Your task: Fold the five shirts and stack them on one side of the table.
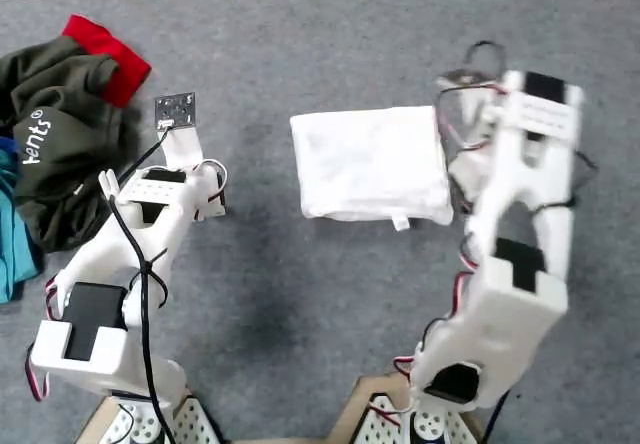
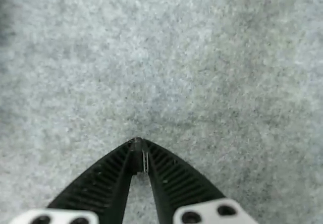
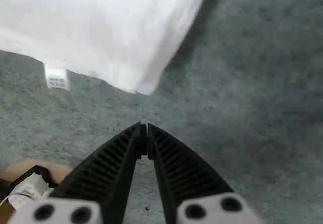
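Note:
A folded white shirt (image 1: 372, 164) lies flat at the middle of the grey table, with a small label (image 1: 401, 224) sticking out of its near edge. Its corner (image 3: 141, 82) and label (image 3: 55, 77) lie just ahead of my right gripper (image 3: 146, 129), which is shut on nothing over bare felt. My right arm (image 1: 520, 194) stands bent beside the shirt's right edge. A heap of unfolded shirts sits at the far left: dark olive (image 1: 60, 134), red (image 1: 108, 54) and teal (image 1: 12, 234). Beside the heap, my left arm (image 1: 150, 214) holds its gripper (image 2: 140, 144) shut and empty over grey felt.
Grey felt covers the table (image 1: 300, 294), with open room between the two arms and behind the white shirt. Both arm bases stand on wooden boards (image 1: 370, 414) at the near edge. Loose cables (image 1: 470, 74) hang by the right arm's upper part.

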Available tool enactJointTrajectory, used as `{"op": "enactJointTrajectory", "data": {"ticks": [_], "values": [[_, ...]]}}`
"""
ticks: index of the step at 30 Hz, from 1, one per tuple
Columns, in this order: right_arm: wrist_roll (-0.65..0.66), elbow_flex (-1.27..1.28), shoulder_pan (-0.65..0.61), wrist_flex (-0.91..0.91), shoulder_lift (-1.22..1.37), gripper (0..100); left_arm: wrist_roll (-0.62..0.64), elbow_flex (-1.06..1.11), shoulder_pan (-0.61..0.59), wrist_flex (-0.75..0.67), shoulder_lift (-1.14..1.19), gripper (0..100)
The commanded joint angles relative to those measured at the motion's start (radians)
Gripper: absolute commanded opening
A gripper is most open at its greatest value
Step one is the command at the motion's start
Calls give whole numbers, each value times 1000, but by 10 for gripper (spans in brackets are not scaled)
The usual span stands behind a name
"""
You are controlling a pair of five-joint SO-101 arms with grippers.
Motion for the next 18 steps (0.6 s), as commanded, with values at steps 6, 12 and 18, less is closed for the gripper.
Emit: {"op": "enactJointTrajectory", "data": {"ticks": [6, 12, 18], "values": [[-140, -42, -160, -95, -136, 15, -2, -122, 4, 12, -11, 29], [-233, 4, -209, -178, -21, 15, 0, -518, 193, 218, -32, 29], [-305, 31, -141, -198, 117, 14, 78, -780, 255, 158, 353, 29]]}}
